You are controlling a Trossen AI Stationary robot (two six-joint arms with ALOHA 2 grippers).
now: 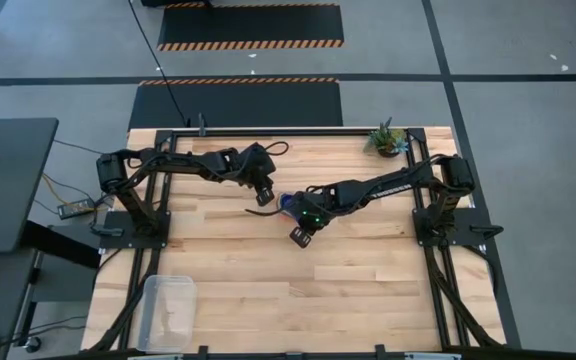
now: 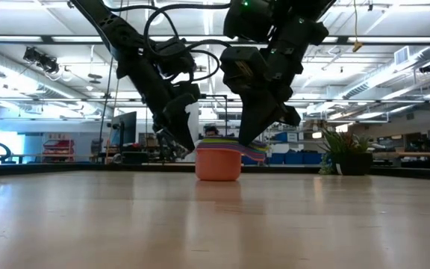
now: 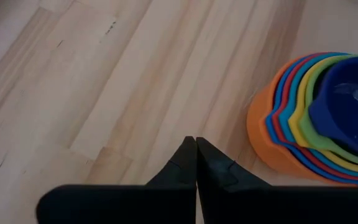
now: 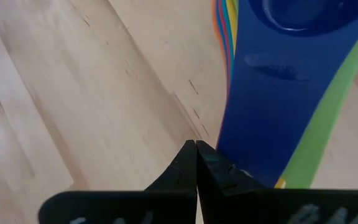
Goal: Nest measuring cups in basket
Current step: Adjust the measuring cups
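Stack of measuring cups [image 2: 219,161]: nested one inside another, standing on the wooden table [image 1: 368,270] near its middle. Orange cup [image 3: 267,140] outermost and at the bottom; blue, red, yellow and green rims show inside it, with a dark blue cup [image 3: 348,107] innermost. Flat handles fan out to one side, the dark blue handle [image 4: 272,93] lying on top of a green one [image 4: 325,124].

Basket [image 1: 166,312]: clear plastic, at a table corner well apart from the stack, on the left arm's side. No cups in it.

Left gripper [image 3: 196,144]: fingers pressed together, holding nothing, tip just beside the stack and pointing down at bare wood.

Right gripper [image 4: 196,146]: fingers together, holding nothing, tip right next to the cup handles, on the side of the stack opposite the left gripper; whether it touches them cannot be told.

Potted plant [image 1: 386,140]: at the table's far edge, well apart from the stack.
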